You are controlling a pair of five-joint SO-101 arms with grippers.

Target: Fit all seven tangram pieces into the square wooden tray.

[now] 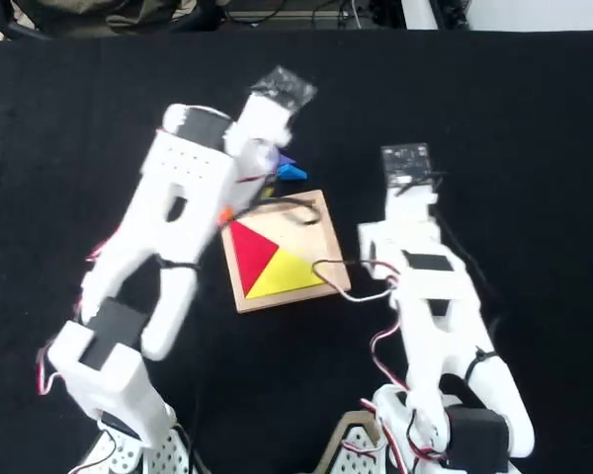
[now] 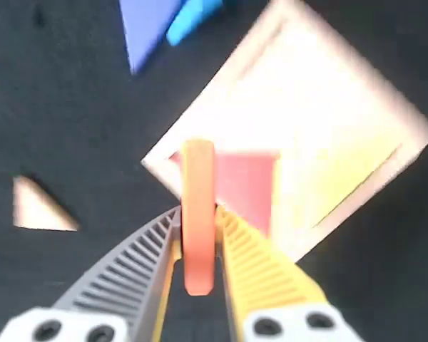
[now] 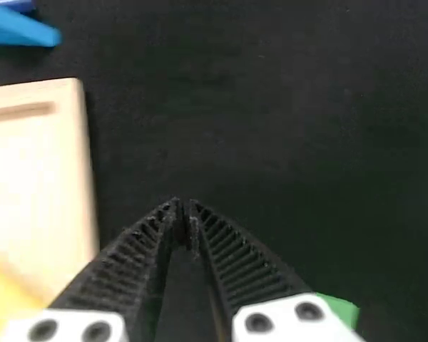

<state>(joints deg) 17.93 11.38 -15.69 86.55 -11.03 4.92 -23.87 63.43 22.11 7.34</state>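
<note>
Pinching orange piece (image 2: pixel 198 171) edgewise, left hand (image 2: pixel 198 217), lengthwise along fingers (image 2: pixel 260 267)

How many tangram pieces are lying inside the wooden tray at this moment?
2. A red triangle lies in the tray, a yellow triangle touching it on the near side. The left arm covers one corner, so another could be hidden.

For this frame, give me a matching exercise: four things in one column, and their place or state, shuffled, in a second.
1 orange piece
2 red triangle
3 light blue piece
4 right gripper

A inside the wooden tray
B shut, holding nothing
C clamped in the left gripper
D on the black table, outside the tray

Pairs: 1-C, 2-A, 3-D, 4-B
</note>
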